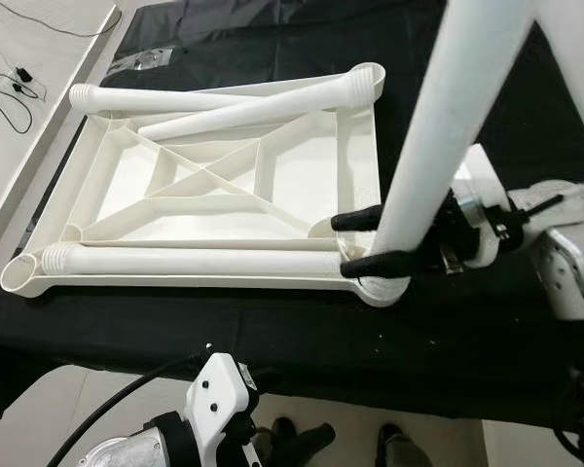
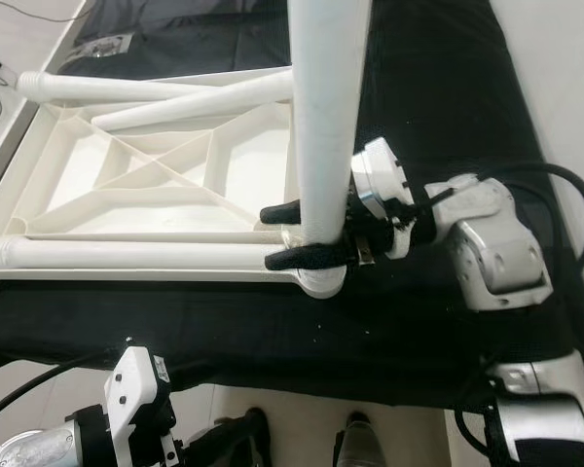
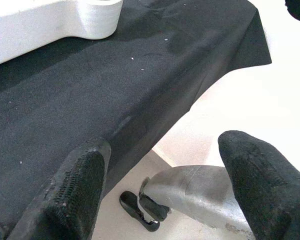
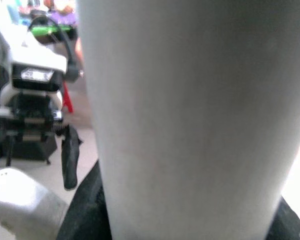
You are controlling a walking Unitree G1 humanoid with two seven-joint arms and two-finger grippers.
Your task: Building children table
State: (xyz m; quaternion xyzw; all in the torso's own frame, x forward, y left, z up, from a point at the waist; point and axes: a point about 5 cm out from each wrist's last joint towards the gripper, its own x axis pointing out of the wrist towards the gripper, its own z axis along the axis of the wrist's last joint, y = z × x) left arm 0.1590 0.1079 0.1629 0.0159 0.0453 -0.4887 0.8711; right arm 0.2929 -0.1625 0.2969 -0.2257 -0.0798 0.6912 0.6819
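A black cloth [image 1: 273,331] covers the work surface in front of me, and on it lies the white plastic tabletop [image 1: 214,185], underside up, its ribbed bracing showing. Three loose table legs [image 1: 190,261] rest across it, lying flat along the frame.

My right gripper [image 2: 307,233] is clamped around a fourth leg [image 2: 326,117], low on its shaft, one black finger on each side. That leg stands nearly upright, its long axis rising toward my head, its foot sitting in or on the corner socket [image 2: 316,282] nearest my right side; I cannot tell whether it is fully seated. Since the socket lies straight below my grip, I judge that the next move runs down along the leg's axis, pressing or twisting it home.

My left gripper [image 3: 165,195] hangs below the near edge of the cloth, fingers [image 3: 77,190] spread wide and holding nothing, well apart from the work. The right arm is plainly the nearer one for this corner.
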